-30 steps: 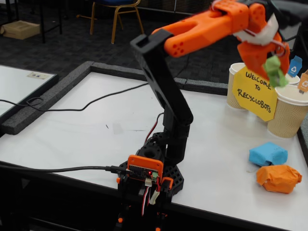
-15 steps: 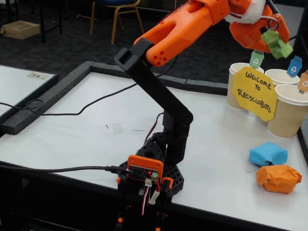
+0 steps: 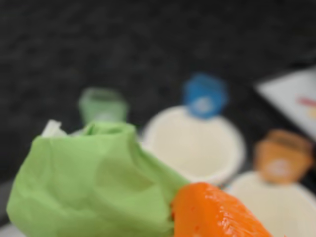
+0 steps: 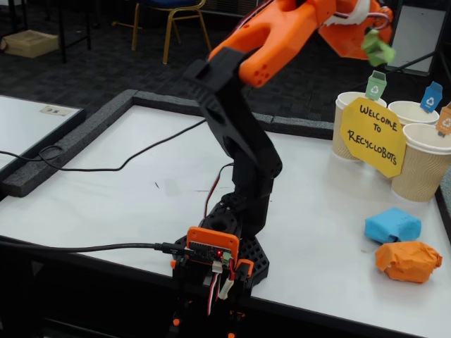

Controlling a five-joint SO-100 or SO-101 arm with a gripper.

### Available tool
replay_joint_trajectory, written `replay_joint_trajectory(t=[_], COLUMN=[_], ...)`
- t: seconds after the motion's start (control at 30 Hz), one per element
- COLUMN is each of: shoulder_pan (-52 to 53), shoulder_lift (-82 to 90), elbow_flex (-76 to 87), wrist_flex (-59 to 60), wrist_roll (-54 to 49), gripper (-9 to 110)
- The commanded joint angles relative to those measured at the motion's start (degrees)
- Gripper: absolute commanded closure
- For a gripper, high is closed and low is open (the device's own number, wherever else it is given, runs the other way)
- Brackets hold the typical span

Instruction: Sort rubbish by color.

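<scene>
My gripper (image 4: 374,42) hangs high above the table at the back right, shut on the green paper lump (image 4: 378,48). It is just above and a little right of the green-flagged cup (image 4: 348,103). The wrist view is filled at lower left by the green lump (image 3: 94,182), pressed against one orange finger (image 3: 217,213). Near the table's right front edge lie the blue lump (image 4: 392,225) and the orange lump (image 4: 409,260).
Three beige cups stand at the back right: green flag (image 4: 376,86), blue flag (image 4: 431,97), orange flag (image 4: 445,118). A yellow sign (image 4: 373,137) leans in front of them. In the wrist view the blue-flagged cup (image 3: 195,145) and the orange-flagged cup (image 3: 276,202) lie below. A black cable (image 4: 106,163) crosses the left of the table.
The arm has lifted the green lump from in front of the sign to well above the cups, and it has shifted slightly left toward the green-flagged cup.
</scene>
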Motion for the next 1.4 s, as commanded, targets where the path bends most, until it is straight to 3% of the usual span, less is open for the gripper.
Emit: replay_joint_trajectory(t=[0.0,0.87,1.37], shoulder_pan=[-4.9,-3.9,-0.7], shoulder_lift=[-1.8,-18.1,-31.9], elbow_flex=[-9.0,-11.2,-20.6], wrist_flex=[-2.5,-12.3,-13.2], wrist_roll=[-1.4,-1.8,-4.0], gripper=[101,101,101])
